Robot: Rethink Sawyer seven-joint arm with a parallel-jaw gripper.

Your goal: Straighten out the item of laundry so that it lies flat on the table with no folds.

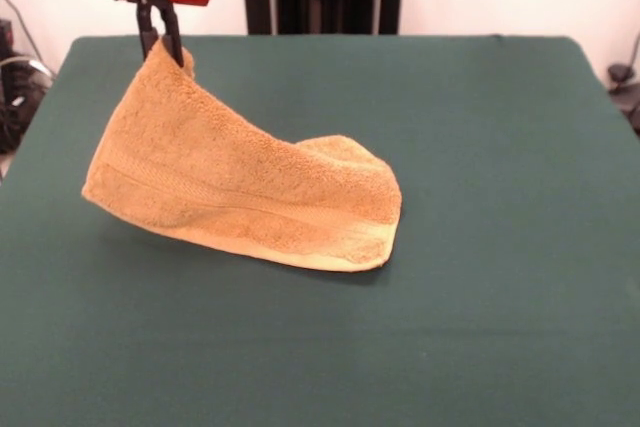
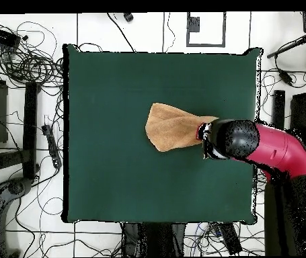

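Golden-tan terry hand towel (image 1: 240,192): one corner pinched in closed fingers (image 1: 172,50), raised. Remainder slopes away from the grip down to the green table (image 1: 480,147), far end resting doubled.

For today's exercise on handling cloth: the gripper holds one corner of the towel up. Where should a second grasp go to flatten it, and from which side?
Judging by its pose, grip the towel at its low folded end, which rests on the table in the front view. Come from above, at the side away from the gripper, then pull outward: the raised corner already tensions the cloth, so that should open the fold.
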